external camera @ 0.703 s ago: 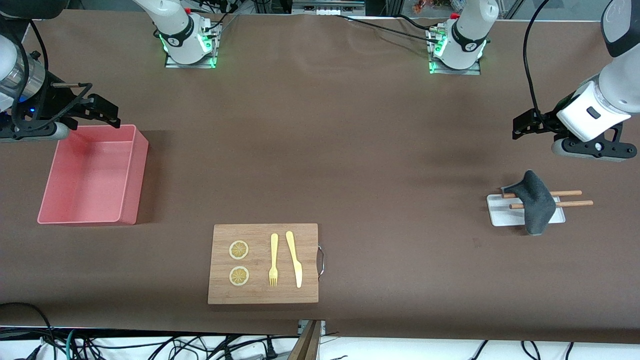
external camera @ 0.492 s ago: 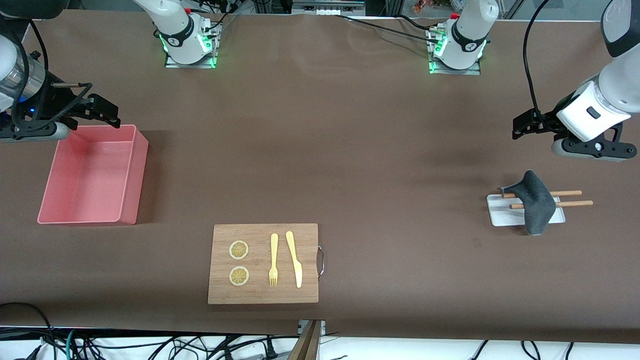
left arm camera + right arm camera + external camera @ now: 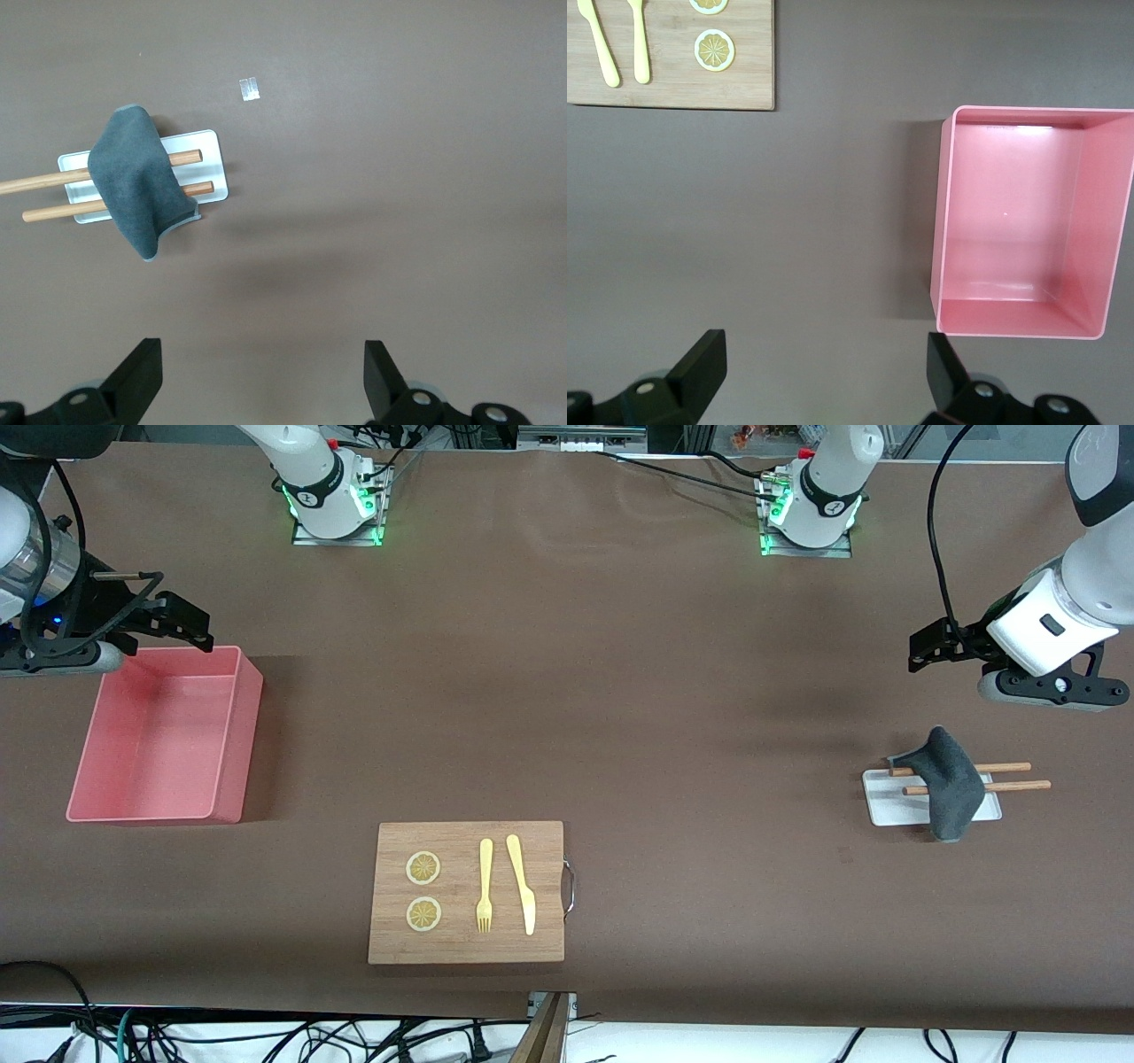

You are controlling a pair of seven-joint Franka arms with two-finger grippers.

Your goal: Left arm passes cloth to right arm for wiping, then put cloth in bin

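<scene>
The charcoal-grey cloth [image 3: 950,784] lies draped over two wooden chopsticks on a small white tray [image 3: 884,808] toward the left arm's end of the table. It also shows in the left wrist view [image 3: 133,186]. My left gripper [image 3: 926,651] hangs open and empty over bare table beside the tray, apart from the cloth; its open jaws show in the left wrist view [image 3: 263,381]. The pink bin [image 3: 239,779] stands empty at the right arm's end and also shows in the right wrist view [image 3: 1099,221]. My right gripper [image 3: 182,622] is open and empty over the table by the bin's rim [image 3: 824,372].
A bamboo cutting board [image 3: 465,948] with a metal handle lies near the front edge and carries two lemon slices, a yellow fork [image 3: 485,886] and a yellow knife. It also shows in the right wrist view [image 3: 673,84]. A small tape mark [image 3: 250,88] is on the table near the tray.
</scene>
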